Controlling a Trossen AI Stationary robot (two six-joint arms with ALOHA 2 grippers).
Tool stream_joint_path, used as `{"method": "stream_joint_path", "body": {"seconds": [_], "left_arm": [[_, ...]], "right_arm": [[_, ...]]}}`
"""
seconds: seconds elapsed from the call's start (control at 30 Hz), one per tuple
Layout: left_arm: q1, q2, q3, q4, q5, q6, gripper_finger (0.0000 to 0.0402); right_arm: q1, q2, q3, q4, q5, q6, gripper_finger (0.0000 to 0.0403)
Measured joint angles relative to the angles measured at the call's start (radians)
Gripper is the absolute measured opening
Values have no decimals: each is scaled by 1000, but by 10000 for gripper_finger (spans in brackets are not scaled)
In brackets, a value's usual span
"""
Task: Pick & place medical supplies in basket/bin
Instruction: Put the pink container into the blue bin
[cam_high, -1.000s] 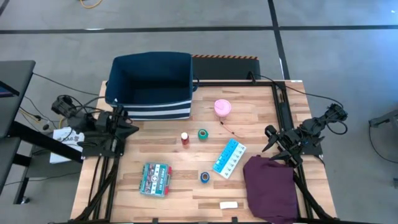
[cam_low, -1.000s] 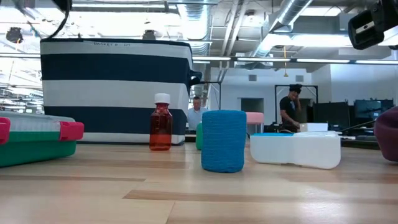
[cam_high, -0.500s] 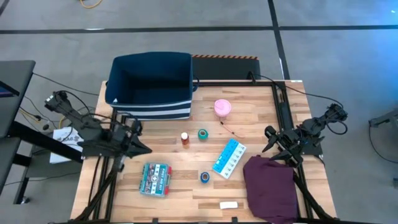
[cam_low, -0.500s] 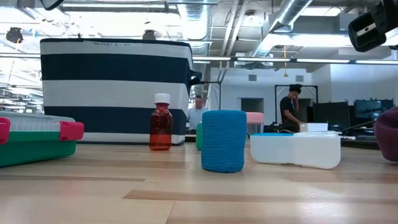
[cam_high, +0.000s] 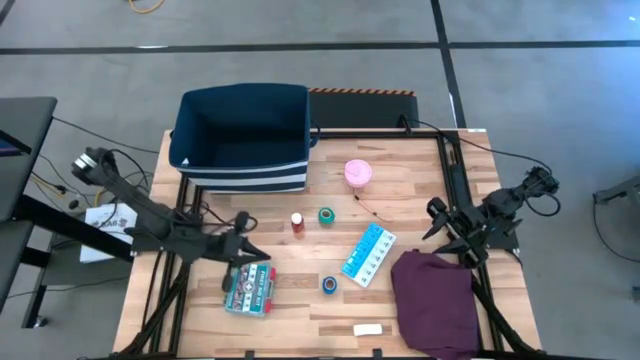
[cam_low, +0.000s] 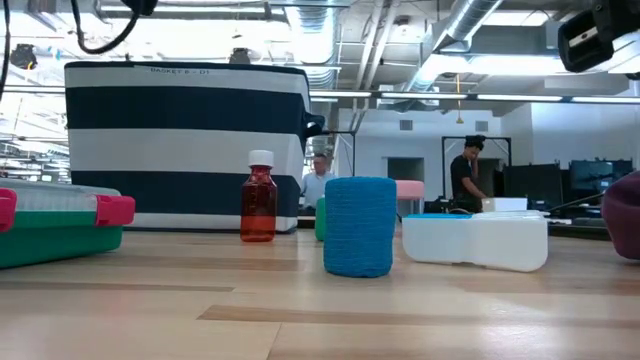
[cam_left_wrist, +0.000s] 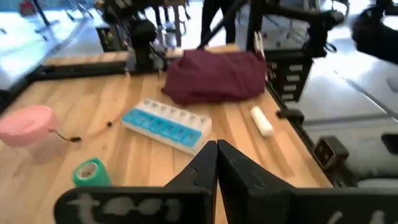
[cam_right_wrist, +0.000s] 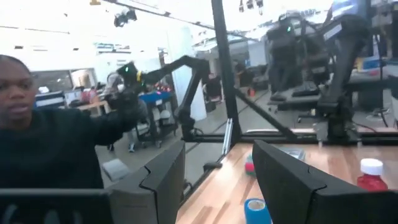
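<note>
My left gripper (cam_high: 262, 257) is shut and holds nothing, hovering over the far edge of the green-red flat box (cam_high: 250, 288). Beyond its fingers, the left wrist view shows the green tape roll (cam_left_wrist: 91, 172), the pink cup (cam_left_wrist: 25, 121), the light-blue pill organizer (cam_left_wrist: 166, 123) and the white bar (cam_left_wrist: 262, 120). The white-capped red bottle (cam_high: 297, 222) and the blue tape roll (cam_high: 329, 285) stand upright on the table. The navy bin (cam_high: 240, 135) stands at the far left, open side up. My right gripper (cam_high: 431, 222) waits open at the right edge.
A purple cloth (cam_high: 435, 300) lies bunched at the near right corner. A thin cable (cam_high: 366, 206) trails from the pink cup across the wood. A person (cam_right_wrist: 43, 143) shows close by in the right wrist view, and other people stand in the room beyond the table.
My left gripper has swung out from the table's left edge toward the middle and the near side, tipping downward a little, and stays shut. It now hangs over the flat box. No item on the table has moved.
</note>
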Motion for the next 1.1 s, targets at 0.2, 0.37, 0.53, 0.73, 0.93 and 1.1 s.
{"method": "stream_joint_path", "body": {"seconds": [0.2,0.37,0.53,0.73,0.93,1.1], "left_arm": [[0,58,0,-8,-20,4,0],[0,61,0,-5,-72,-2,0],[0,53,0,4,-110,1,0],[0,53,-1,9,-113,5,0],[0,53,-1,58,-131,-1,0],[-14,53,-1,50,-93,-85,0]], "right_arm": [[0,1,-1,28,26,-26,182],[-12,0,-1,134,179,-45,182],[-24,0,0,139,205,-69,182],[-56,0,-1,181,438,-91,182],[-90,0,-1,172,752,-74,182],[-110,0,-1,171,784,-83,182]]}}
